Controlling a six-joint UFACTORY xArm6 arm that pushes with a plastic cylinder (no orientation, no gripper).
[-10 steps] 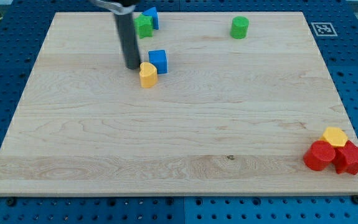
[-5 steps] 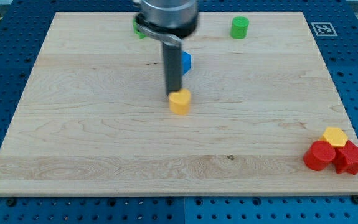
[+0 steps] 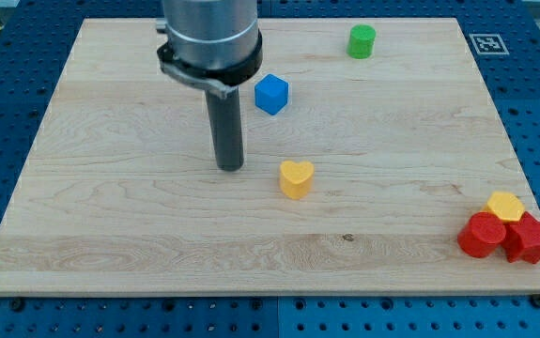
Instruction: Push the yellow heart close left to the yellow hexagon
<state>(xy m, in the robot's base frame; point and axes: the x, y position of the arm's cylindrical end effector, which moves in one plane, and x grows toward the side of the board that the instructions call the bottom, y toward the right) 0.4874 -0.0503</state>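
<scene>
The yellow heart (image 3: 296,177) lies near the middle of the wooden board (image 3: 110,225). My tip (image 3: 230,167) stands on the board a short way to the heart's left, apart from it. The yellow hexagon (image 3: 505,206) sits at the view's bottom right corner, touching a red cylinder (image 3: 482,235) and a red star-like block (image 3: 530,238). The heart is far to the left of the hexagon.
A blue cube (image 3: 271,94) lies above the heart, right of the rod. A green cylinder (image 3: 362,41) stands near the view's top. The arm's wide grey body (image 3: 208,38) hides the top-left blocks. A marker tag (image 3: 486,43) sits off the board's top right corner.
The yellow heart has been pushed down and to the right, away from the blue cube. The tip has since drawn back to the heart's left. The blue cube shifted slightly right.
</scene>
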